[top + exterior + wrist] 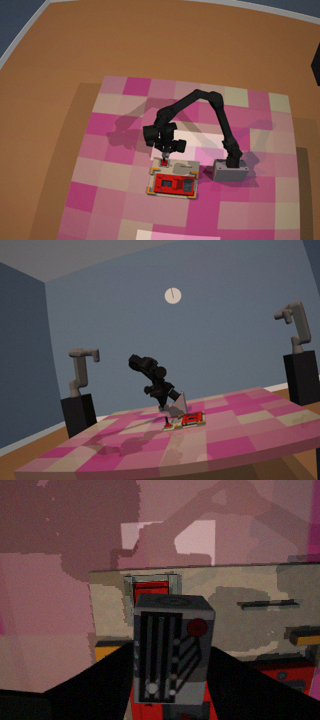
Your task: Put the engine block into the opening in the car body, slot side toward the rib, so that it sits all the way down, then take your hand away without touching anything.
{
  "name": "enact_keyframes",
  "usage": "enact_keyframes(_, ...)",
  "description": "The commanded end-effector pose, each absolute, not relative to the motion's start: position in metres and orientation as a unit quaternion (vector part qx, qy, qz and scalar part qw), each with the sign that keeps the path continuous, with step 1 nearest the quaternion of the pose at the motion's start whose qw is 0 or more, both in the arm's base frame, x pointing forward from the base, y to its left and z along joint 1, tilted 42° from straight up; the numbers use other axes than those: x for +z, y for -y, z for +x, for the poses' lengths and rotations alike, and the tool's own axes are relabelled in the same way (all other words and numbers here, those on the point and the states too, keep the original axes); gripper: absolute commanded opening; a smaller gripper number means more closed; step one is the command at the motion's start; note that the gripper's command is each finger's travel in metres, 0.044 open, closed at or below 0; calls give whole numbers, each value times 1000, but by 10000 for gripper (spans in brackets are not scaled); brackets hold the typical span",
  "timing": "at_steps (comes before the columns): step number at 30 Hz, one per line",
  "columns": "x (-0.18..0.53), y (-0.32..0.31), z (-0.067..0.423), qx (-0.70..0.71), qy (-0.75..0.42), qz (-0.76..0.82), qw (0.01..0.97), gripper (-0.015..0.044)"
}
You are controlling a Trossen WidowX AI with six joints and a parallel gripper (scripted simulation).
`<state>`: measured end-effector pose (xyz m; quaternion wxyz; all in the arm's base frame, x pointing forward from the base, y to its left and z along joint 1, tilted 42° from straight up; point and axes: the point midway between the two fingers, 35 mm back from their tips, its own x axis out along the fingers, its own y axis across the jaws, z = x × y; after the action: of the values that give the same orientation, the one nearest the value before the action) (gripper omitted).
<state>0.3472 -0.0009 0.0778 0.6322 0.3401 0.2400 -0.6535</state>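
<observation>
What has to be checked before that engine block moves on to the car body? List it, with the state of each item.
1. Grip: the gripper is shut on the engine block, which sits straight between the fingers. Ok.
2. Position: the block hangs over the small red holder at the board's corner, not over the opening. Not ok.
3. Opening in the car body: looks dark and unoccupied. Ok.
4. Slot side toward the rib: the rib cannot be made out. Cannot tell.
5. Height above the holder: cannot tell.
</observation>
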Motion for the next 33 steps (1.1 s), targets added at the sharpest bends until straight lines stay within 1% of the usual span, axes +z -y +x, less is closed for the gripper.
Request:
enact_keyframes(1, 66, -5, 347, -636, -287, 296, 652, 0)
enact_keyframes(17, 26, -28, 347, -535, -448, 109, 708, 0)
enact_keyframes(33, -16, -51, 342, -392, -577, -91, 710, 0)
